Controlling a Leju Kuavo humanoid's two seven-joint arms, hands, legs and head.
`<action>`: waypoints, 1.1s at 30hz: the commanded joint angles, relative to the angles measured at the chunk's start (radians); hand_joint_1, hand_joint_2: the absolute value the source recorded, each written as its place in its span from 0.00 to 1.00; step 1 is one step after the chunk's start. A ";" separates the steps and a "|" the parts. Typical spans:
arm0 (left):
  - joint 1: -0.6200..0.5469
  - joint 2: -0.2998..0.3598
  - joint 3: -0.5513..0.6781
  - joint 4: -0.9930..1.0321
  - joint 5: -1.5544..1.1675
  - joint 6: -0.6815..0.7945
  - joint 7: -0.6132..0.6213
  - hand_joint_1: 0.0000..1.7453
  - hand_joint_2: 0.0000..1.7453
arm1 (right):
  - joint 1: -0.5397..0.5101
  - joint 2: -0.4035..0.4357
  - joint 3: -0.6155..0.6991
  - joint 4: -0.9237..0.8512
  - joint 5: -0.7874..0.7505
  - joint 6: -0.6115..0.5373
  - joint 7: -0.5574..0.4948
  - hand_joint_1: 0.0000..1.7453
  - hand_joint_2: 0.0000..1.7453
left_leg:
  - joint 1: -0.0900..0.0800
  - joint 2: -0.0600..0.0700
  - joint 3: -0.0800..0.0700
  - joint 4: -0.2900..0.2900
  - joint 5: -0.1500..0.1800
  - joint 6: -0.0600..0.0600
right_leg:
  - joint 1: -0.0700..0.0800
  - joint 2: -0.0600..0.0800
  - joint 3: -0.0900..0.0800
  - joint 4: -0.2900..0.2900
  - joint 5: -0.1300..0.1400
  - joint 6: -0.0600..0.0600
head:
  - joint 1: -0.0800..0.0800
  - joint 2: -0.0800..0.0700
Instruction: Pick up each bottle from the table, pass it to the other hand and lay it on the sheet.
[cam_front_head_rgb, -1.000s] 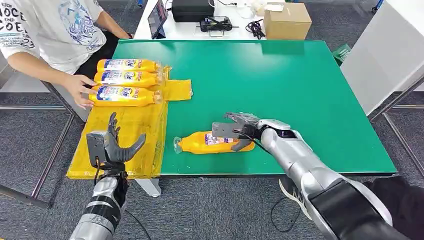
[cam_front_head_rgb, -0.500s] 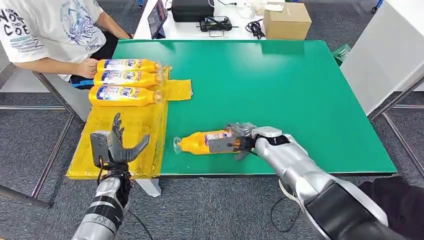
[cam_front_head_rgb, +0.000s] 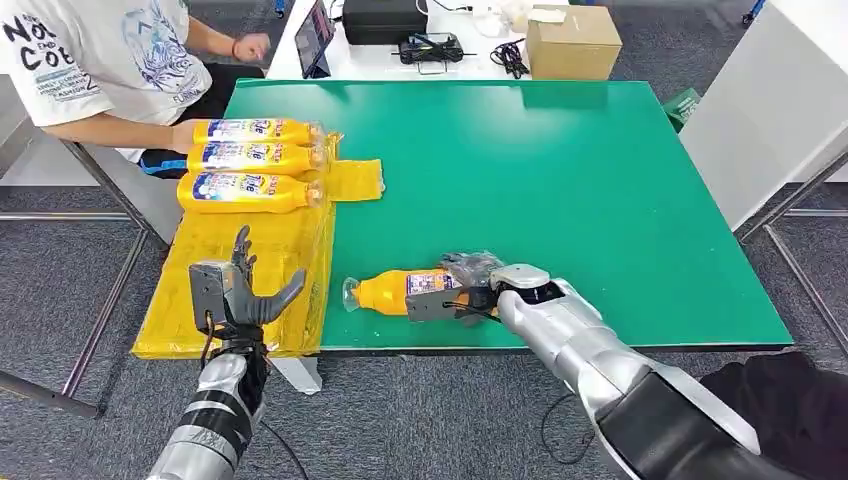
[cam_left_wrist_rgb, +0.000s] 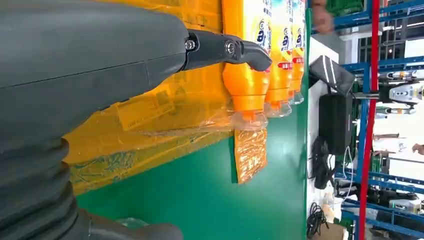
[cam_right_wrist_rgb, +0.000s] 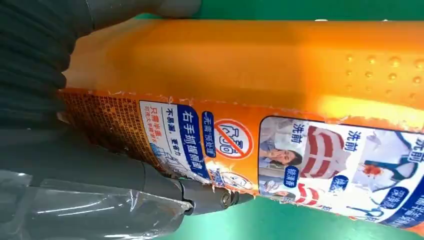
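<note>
Since the earlier frame, the right robot hand (cam_front_head_rgb: 462, 290) has drawn nearer the surface (cam_front_head_rgb: 600, 180) edge, gripping the orange bottle (cam_front_head_rgb: 395, 292) lying there. The left robot hand (cam_front_head_rgb: 240, 295) hovers spread over the glossy yellow sheet (cam_front_head_rgb: 250, 250).

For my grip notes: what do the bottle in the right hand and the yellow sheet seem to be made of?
Bottle: apparently glossy orange plastic, with a bright highlight and a printed label. Yellow sheet: probably thin shiny plastic film; it wrinkles and glints.
</note>
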 joint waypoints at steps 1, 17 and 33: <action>-0.037 0.011 -0.013 0.062 0.001 0.001 0.005 0.00 1.00 | 0.013 -0.005 0.008 0.031 -0.033 -0.078 -0.009 1.00 1.00 | 0.001 -0.001 0.005 -0.001 -0.001 -0.001 | 0.001 -0.001 0.005 -0.001 -0.001 -0.002 | 0.000 0.000; 0.132 -0.010 0.013 -0.196 0.108 -0.118 0.096 0.00 1.00 | 0.468 0.012 -0.581 -0.767 -0.152 -0.721 -0.094 1.00 1.00 | 0.001 0.001 0.003 -0.001 -0.002 -0.001 | 0.001 0.000 0.003 -0.002 -0.002 -0.002 | 0.000 0.000; 0.229 0.041 -0.218 -0.364 0.435 -0.455 0.224 0.00 1.00 | 0.695 0.109 -0.738 -0.881 -0.255 -0.630 -0.351 0.99 1.00 | 0.000 -0.002 -0.001 -0.001 -0.003 -0.001 | 0.000 -0.002 0.000 0.000 -0.003 -0.002 | 0.000 0.000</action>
